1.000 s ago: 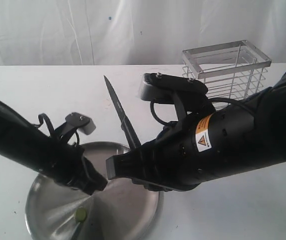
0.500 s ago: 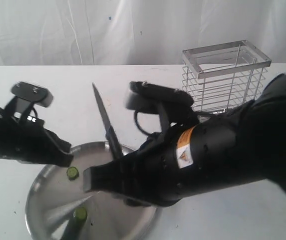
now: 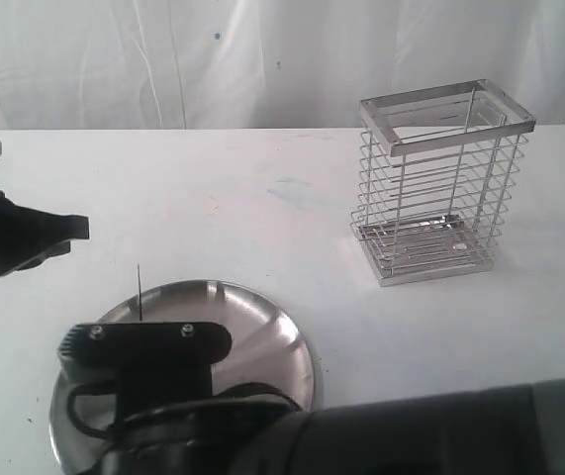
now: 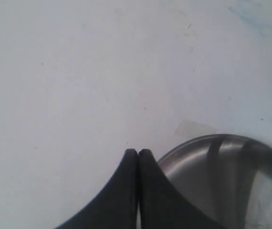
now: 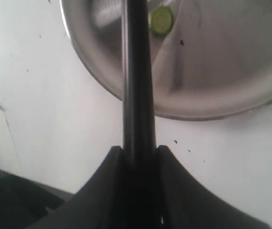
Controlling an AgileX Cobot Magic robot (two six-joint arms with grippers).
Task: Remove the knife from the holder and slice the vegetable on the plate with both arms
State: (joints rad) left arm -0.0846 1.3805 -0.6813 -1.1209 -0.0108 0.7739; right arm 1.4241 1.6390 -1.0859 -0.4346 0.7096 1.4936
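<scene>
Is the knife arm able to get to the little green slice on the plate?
Probably yes. The right gripper holds the knife over the plate, and the blade passes right beside the green slice, with nothing between them.

A lab-like test bench: bare white table (image 3: pixel 262 198), white curtain (image 3: pixel 262 59) behind.

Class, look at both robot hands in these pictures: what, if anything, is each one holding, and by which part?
The right hand grips the knife by the handle. The left hand is shut on nothing, beside the plate.
</scene>
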